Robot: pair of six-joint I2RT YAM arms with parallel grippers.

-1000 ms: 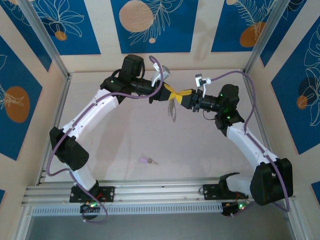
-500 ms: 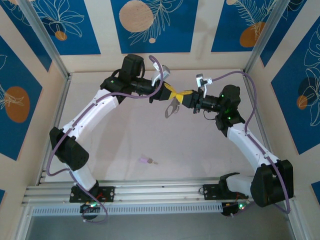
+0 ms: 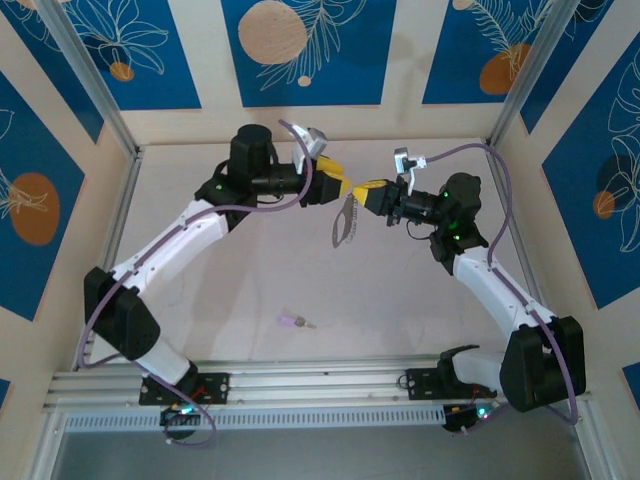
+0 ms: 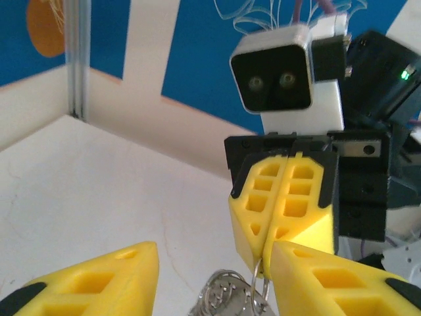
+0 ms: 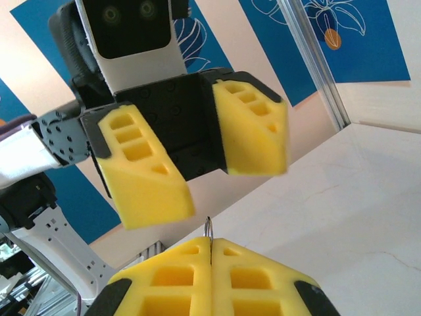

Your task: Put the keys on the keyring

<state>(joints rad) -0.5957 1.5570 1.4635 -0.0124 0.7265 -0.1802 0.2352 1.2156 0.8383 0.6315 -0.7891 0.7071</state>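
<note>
"Keyring (image 3: 345,222)?"
"Hanging mid-air, its thin wire clenched in the right gripper (image 3: 374,190); the left gripper (image 3: 333,184) is beside it, jaws apart."
"Key (image 3: 296,322)?"
"Flat on the counter (image 3: 230,280), well apart. Looks light, stiff, probably slippery; pinch its purple head."

Wide bare table (image 3: 230,290) on every side of the lilac-headed key (image 3: 296,322), well apart from both arms. Crowded farther back: left gripper (image 3: 338,186) parted just beside the clamped right gripper (image 3: 372,188), keyring (image 3: 345,222) dangling between, perhaps touching one left finger.
</note>
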